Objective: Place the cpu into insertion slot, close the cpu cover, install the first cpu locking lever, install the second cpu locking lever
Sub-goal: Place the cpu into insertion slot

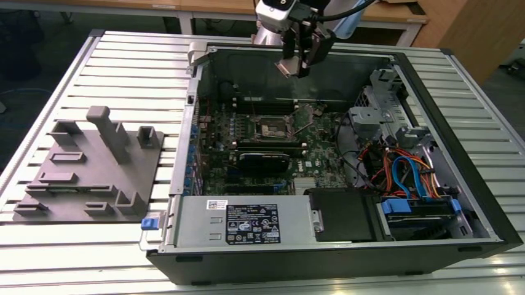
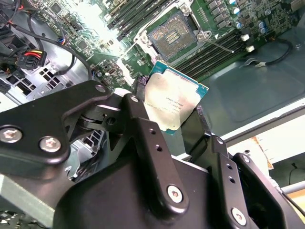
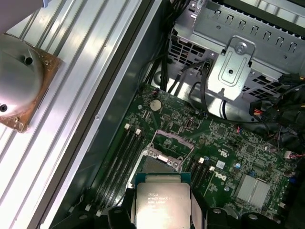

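While my arm hangs wrist-down over the open case point(image 1: 459, 203), I see the end effector point(image 1: 297, 64) clamped on the cpu point(image 2: 174, 102), chip well above the slot point(image 1: 271, 128), not touching it, socket contacts bare.

In the second wrist view, the black gripper point(image 2: 169, 118) clamps the cpu point(image 2: 174, 101) by two opposite edges. The chip's pale metal face is towards the camera and it sits tilted. From the cpu, the insertion slot point(image 2: 172, 36) lies at about twelve o'clock, apart from the chip, its dark centre uncovered inside a silvery rim on the green motherboard point(image 2: 119, 62). Long black memory slots point(image 2: 212, 53) run at two o'clock, a grey case panel point(image 2: 257, 90) spreads at three o'clock, and bundled cables point(image 2: 29, 58) sit at ten o'clock.
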`<control>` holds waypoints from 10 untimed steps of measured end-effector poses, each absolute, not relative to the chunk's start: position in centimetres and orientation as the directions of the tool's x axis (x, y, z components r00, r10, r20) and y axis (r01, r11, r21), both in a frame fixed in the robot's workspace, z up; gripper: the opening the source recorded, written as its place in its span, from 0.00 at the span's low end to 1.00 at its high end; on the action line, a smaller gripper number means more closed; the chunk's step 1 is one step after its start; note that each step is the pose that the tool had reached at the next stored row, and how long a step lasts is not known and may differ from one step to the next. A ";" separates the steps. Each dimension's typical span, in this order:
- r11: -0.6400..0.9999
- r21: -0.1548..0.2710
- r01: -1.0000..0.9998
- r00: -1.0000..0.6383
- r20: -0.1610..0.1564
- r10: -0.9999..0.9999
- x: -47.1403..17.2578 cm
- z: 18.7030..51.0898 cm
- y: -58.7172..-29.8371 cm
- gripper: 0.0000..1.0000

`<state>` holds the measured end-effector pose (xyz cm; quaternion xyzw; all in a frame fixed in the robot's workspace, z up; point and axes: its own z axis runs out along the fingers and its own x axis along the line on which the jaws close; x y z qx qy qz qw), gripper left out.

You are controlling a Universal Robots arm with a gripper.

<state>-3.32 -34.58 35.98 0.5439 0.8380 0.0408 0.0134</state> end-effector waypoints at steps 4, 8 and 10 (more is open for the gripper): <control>0.386 0.081 0.919 -0.389 0.023 0.921 -3.3 35.8 -34.6 0.54; 0.358 0.079 0.930 -0.361 0.023 0.932 -3.3 35.5 -34.6 0.54; 0.345 0.078 0.935 -0.348 0.024 0.937 -3.3 35.5 -34.6 0.54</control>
